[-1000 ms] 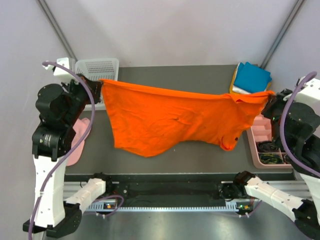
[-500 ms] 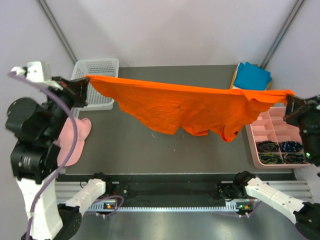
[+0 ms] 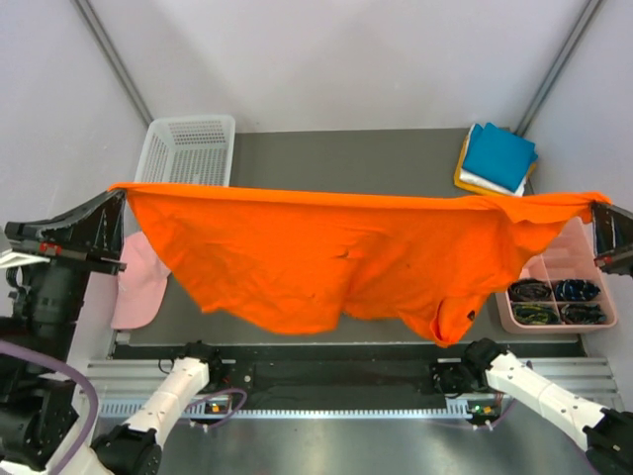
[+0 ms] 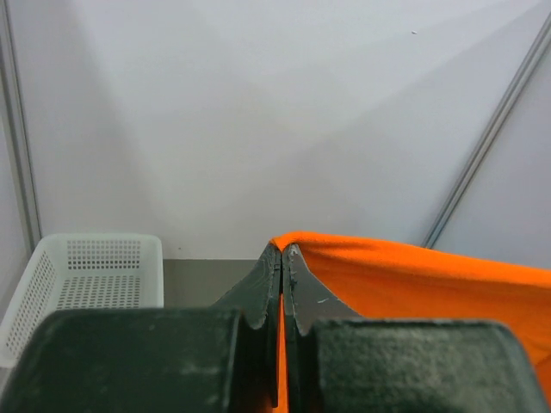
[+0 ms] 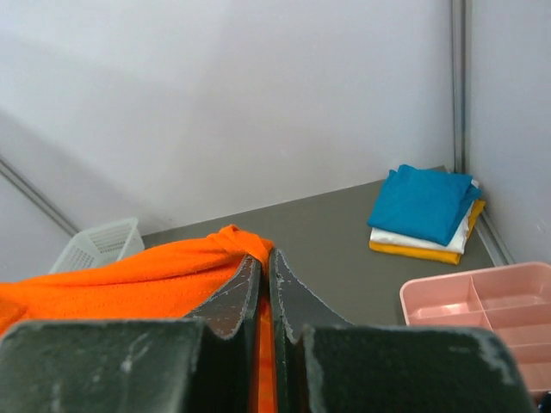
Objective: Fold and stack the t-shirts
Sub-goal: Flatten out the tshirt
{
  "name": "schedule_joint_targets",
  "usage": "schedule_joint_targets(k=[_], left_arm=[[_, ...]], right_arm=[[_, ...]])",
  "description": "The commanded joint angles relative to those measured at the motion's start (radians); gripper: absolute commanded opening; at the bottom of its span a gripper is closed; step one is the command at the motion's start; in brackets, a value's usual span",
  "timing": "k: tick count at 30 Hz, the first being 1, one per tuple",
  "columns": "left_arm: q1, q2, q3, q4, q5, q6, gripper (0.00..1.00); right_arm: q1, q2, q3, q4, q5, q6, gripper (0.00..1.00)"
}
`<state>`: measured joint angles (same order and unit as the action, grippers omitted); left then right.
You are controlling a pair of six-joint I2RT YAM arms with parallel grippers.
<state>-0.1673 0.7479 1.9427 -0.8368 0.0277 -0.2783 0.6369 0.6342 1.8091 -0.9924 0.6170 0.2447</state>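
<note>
**The orange shirt (image 3: 326, 252) hangs stretched wide**

I have it held up over the counter (image 3: 346, 158), top edge taut and lower edge sagging loose. My left tool (image 3: 117, 201) is clenched on its left corner, my right tool (image 3: 596, 211) on its right corner. The stack (image 3: 497, 153) of 3 folded shirts, teal over white over yellow, sits far right. The basket (image 3: 188, 148) stands far left, the cap (image 3: 134, 287) below it, and the tray (image 3: 584, 297) at the right.

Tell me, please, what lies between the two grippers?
The orange shirt, pinched at its ends by the left gripper and right gripper, hangs stretched between them; the top view shows it.
</note>
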Motion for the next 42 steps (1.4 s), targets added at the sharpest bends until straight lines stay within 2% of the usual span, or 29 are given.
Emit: schedule_joint_targets(k=[1, 5, 10, 14, 18, 25, 28, 32, 36, 42], left_arm=[[0.008, 0.022, -0.086, 0.134, -0.152, 0.028, 0.00], [0.008, 0.059, -0.252, 0.336, -0.182, 0.031, 0.00], [0.008, 0.184, -0.431, 0.510, -0.213, 0.041, 0.00], [0.008, 0.252, -0.497, 0.568, -0.232, 0.047, 0.00], [0.008, 0.300, -0.634, 0.656, -0.249, 0.044, 0.00], [0.008, 0.361, -0.717, 0.722, -0.275, 0.041, 0.00], [0.008, 0.350, -0.702, 0.693, -0.256, 0.041, 0.00], [0.008, 0.326, -0.663, 0.589, -0.210, 0.042, 0.00], [0.008, 0.259, -0.588, 0.423, -0.143, 0.056, 0.00], [0.008, 0.121, -0.429, 0.276, -0.127, 0.077, 0.00]], right_arm=[[-0.013, -0.001, -0.008, 0.122, 0.127, -0.079, 0.00], [-0.013, 0.047, -0.140, 0.314, 0.255, -0.143, 0.00], [-0.013, 0.156, -0.319, 0.540, 0.312, -0.214, 0.00], [-0.016, 0.257, -0.358, 0.581, 0.302, -0.182, 0.00], [-0.068, 0.341, -0.396, 0.574, 0.251, -0.098, 0.00], [-0.114, 0.421, -0.413, 0.592, 0.202, -0.058, 0.00], [-0.114, 0.410, -0.381, 0.555, 0.169, -0.048, 0.00], [-0.114, 0.403, -0.278, 0.379, 0.103, -0.022, 0.00], [-0.114, 0.375, -0.119, 0.064, -0.025, 0.007, 0.00], [-0.115, 0.248, 0.093, -0.127, -0.158, 0.016, 0.00]])
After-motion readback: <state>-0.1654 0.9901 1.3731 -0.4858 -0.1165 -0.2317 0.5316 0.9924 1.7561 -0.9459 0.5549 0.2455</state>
